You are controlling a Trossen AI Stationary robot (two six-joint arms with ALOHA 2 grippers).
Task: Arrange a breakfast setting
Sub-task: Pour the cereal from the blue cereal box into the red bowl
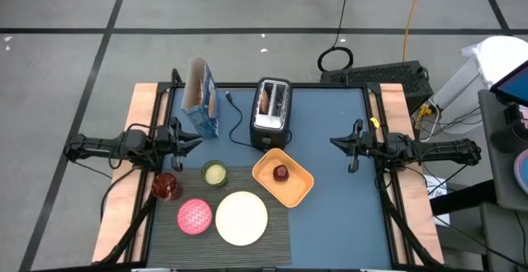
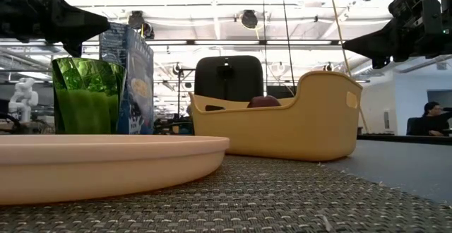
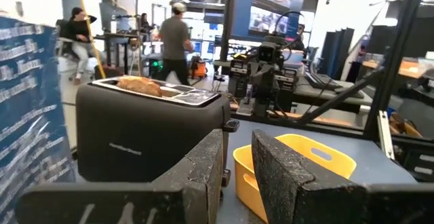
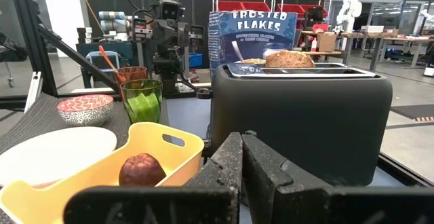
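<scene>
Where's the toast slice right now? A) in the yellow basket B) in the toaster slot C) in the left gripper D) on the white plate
B: the toast slice sticks up out of the toaster slot, while the white plate lies bare and the yellow basket holds only a dark red fruit.

high: straight down | low: table-level, near plate [image 2: 106, 164] | wrists: face toaster [image 3: 146, 139]
</scene>
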